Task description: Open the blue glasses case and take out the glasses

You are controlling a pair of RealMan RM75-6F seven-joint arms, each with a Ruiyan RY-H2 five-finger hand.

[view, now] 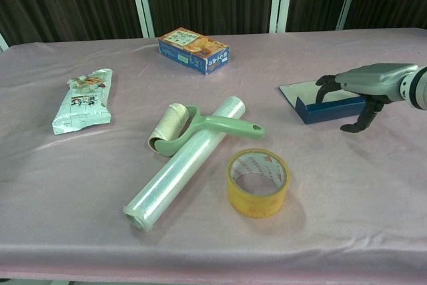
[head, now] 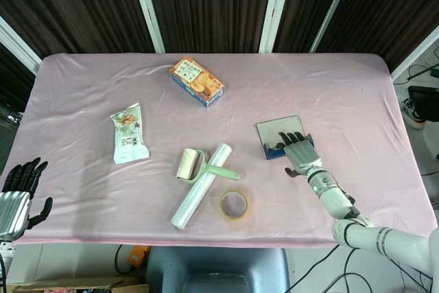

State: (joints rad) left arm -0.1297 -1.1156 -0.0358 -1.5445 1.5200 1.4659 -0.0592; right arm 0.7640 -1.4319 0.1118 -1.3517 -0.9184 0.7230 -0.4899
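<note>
The blue glasses case [head: 273,152] [view: 319,108] lies open at the table's right, its grey-lined lid [head: 278,130] [view: 305,89] flat on the cloth behind the blue tray. My right hand [head: 296,150] [view: 363,85] lies palm down over the tray's right part. Its fingers [view: 325,82] are spread and curve down at the tray, and the thumb hangs on the near side. Nothing shows in its grasp. The glasses themselves are not visible. My left hand [head: 17,190] hangs off the table's near left corner, fingers apart and empty; only the head view shows it.
A biscuit box [head: 197,81] [view: 193,49] sits at the back, a snack packet [head: 128,133] [view: 83,100] at the left. Mid-table lie a green lint roller [head: 199,167] [view: 193,126] across a film roll [head: 201,186] [view: 183,163], and a tape roll [head: 234,205] [view: 258,181].
</note>
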